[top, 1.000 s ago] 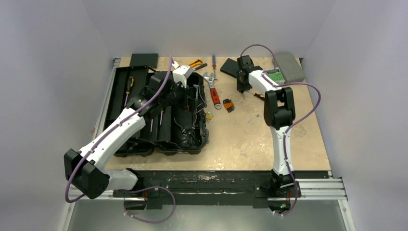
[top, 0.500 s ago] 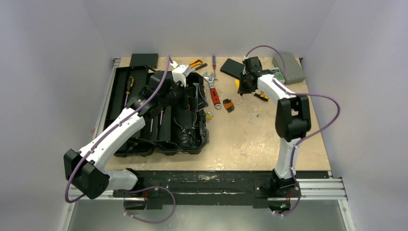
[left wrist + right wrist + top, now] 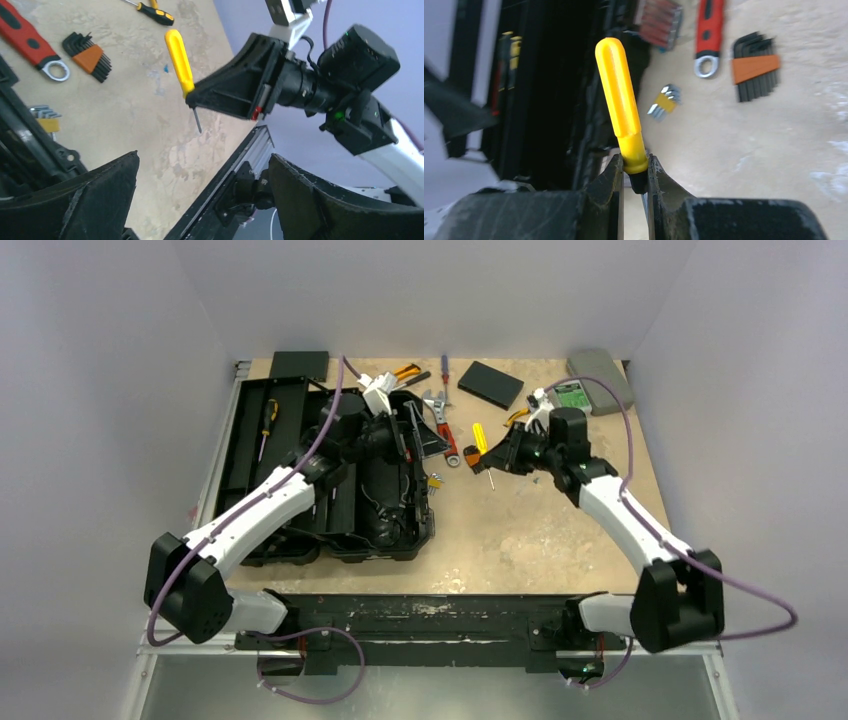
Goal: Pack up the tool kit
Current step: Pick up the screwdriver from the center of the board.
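We hold the yellow screwdriver [image 3: 619, 105] pinched in the right gripper [image 3: 634, 170] just right of the open tool kit [image 3: 392, 532], left gripper [image 3: 202, 165] spread above the kit; next we must hand it to the left gripper, to lower it inside.

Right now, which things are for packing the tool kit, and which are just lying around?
For the job:
- the black toolbox
- the yellow screwdriver, gripped in the right tool
- the red wrench
- the hex keys

Just lying about:
- the flat black box at the back
- the grey case in the far corner
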### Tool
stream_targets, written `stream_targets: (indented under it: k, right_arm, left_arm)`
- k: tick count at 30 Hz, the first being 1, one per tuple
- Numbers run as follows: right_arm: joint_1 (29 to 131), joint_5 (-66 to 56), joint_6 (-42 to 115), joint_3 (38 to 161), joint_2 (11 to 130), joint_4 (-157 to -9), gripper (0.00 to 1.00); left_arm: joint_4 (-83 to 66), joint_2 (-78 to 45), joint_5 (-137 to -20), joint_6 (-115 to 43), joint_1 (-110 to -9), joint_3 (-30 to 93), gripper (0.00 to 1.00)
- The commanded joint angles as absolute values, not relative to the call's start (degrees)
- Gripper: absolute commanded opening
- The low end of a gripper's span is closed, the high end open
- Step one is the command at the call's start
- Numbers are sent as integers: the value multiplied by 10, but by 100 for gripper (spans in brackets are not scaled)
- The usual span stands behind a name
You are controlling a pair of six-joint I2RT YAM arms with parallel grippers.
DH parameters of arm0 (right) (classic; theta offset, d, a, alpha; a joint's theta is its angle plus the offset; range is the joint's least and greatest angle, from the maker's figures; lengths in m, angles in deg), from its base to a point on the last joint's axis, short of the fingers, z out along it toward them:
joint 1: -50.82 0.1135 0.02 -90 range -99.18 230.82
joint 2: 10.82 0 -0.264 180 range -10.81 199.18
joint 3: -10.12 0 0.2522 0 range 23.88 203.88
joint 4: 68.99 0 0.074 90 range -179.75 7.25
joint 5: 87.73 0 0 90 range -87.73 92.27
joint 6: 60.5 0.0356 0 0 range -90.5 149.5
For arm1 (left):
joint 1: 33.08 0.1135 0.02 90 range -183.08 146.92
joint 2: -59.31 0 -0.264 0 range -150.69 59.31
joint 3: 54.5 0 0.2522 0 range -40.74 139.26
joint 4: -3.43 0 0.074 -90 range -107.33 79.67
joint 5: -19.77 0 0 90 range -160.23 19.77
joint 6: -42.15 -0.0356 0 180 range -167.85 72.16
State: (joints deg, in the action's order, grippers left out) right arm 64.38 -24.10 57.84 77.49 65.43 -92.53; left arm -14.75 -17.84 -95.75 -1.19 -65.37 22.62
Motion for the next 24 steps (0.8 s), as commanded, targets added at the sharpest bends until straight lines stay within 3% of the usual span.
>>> stream_targets:
  k: [1,6,10,19,24]
  right_arm:
    - [656,-345,656,721,558,-806,0]
    - [670,-368,681,704,504,-797,0]
    - [683,-376,694,704,491,-788,0]
    - [717,-374,711,704,491,-764,0]
    - [732,-374,716,707,493,-758,0]
  left_arm:
    - [-30,-179,-968,61,-673,216,97]
    - [-10,-190,-952,78,-690,221,91]
    - [24,-200,-947,89,-701,216,72]
    - [53,-207,-942,101,-707,211,62]
    - [64,-202,-938,102,-707,203,52]
